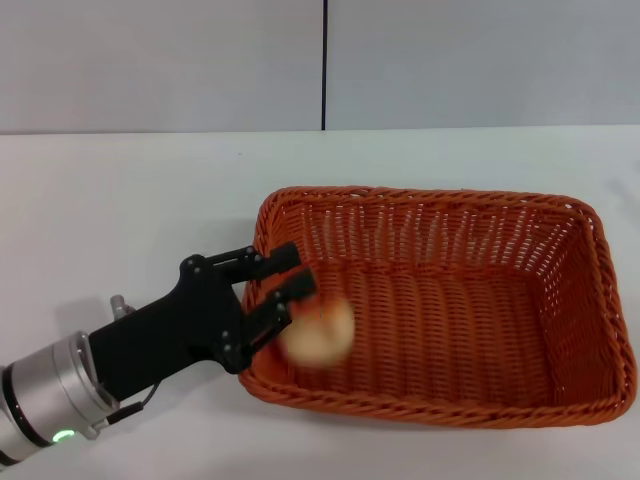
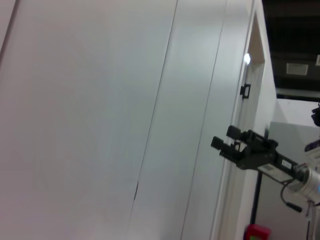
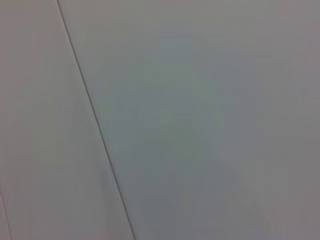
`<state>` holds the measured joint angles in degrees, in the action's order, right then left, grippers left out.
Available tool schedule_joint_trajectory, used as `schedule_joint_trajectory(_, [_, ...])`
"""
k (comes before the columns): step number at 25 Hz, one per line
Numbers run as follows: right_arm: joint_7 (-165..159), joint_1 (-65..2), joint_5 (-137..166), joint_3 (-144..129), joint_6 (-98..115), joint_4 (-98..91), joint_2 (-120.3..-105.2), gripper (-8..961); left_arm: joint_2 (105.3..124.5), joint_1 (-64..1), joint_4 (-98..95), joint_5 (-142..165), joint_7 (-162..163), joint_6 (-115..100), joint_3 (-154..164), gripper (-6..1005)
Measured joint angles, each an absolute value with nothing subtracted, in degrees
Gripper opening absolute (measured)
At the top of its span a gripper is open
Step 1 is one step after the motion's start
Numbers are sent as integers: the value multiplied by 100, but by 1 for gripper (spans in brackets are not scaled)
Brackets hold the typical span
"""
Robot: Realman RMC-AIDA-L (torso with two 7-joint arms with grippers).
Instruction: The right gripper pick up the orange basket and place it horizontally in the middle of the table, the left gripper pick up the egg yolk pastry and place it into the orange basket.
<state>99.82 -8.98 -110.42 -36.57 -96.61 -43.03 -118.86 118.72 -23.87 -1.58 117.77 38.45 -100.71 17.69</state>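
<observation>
- Nearest us in the head view, the left arm comes in from the lower left, silver cylinder section first, then the black body leading to the left claw [image 1: 283, 293].
- We see the left claw w/ its fingers [image 1: 283, 258] parted over the basket's left rim; nothing is between them.
- The egg yolk pastry [image 1: 320, 332] sits just beyond the fingertips, inside the orange basket [image 1: 590, 300] near its left-front corner (it looks blurred, so we can't tell whether it rests on the basket floor or is still clear of it).
- We can't tell if the lower finger touches the pastry; they are at least just beside each other.
- The orange basket lies w/ its long side across the counter [image 1: 120, 210], roughly mid-counter, shifted a bit to the right; apart from the pastry its woven floor is bare.
- Farther back, the white counter runs to a grey wall w/ a dark vertical seam [image 1: 325, 64].
- The right claw [image 2: 224, 141] shows only in the left wrist view, far off against a pale wall panel, black fingers slightly apart and holding nothing.
- The right wrist view gives us only a plain grey surface w/ one thin dark line.
</observation>
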Motion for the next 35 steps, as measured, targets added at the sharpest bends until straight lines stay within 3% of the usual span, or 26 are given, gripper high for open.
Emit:
schedule_joint_trajectory(8, [10024,-951,-11046,-3577,-9616,-4235,-11870,617,11835,-2250,-207,11733,3899,-10023,1827,381])
schedule_joint_trajectory(19, [11110,-1141,-11243,-2991,-9585,-3465,-11890,617,11795,-1398,-1179,11553,4195,-10371,-843,815])
schedule_joint_trajectory(25, [12278,-1195,-11301,-2606,-9578,-2633,-11895,617,11789,-908,-1263,11480,3860,-10344,-2269,814])
schedule_joint_trajectory(35, [12584,-1308,-11131,-2396,-9496,-1989,-11893,617,11810,-721,-1237,11520,3745,-10247,-2664,815])
